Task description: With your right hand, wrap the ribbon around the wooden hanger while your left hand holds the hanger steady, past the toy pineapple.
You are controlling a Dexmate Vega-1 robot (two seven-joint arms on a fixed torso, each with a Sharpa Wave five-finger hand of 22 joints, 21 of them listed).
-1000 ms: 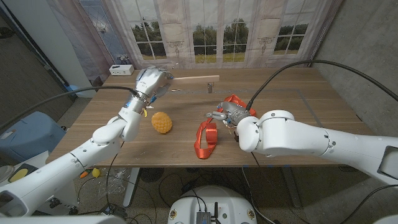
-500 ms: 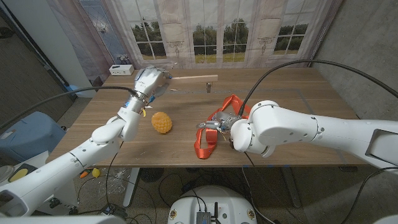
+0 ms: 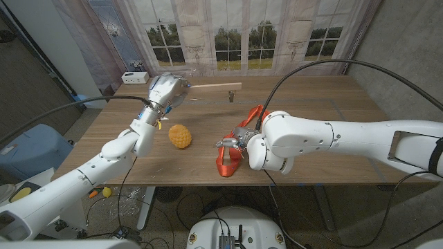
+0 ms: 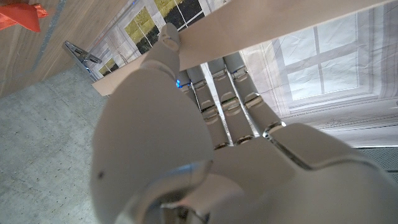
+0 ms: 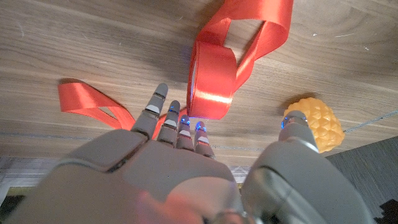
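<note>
At the wooden table point(image 3: 332, 124), the robot's left hand point(image 3: 168, 90) gripped the wooden hanger point(image 3: 218, 87), which ran as a pale bar along the table's far side, in the upper centre of the head view. The left wrist view showed that hand's fingers point(image 4: 225, 93) curled up against the hanger's light bar point(image 4: 273, 28), with the thumb on its near face. A metal hook hung from the bar just right of centre.

The toy pineapple point(image 3: 180, 135), yellow-orange and bumpy, sat on the table left of centre, below the left hand and well apart from the hanger.

The orange ribbon point(image 3: 232, 153) lay in loose loops near the table's front edge at the centre of the head view, with one loop rising toward the upper right behind the right arm. The right hand point(image 3: 232, 142) hovered at the ribbon, its fingers spread and reaching toward the picture's left. In the right wrist view the fingers point(image 5: 163, 115) stretched out with their tips close to a standing loop of ribbon point(image 5: 214, 74), the thumb held wide, near the pineapple point(image 5: 317, 121); nothing was held. Whether the fingertips touched the ribbon could not be told.

A small white box point(image 3: 136, 77) rested at the table's upper left corner, before curtained windows.
</note>
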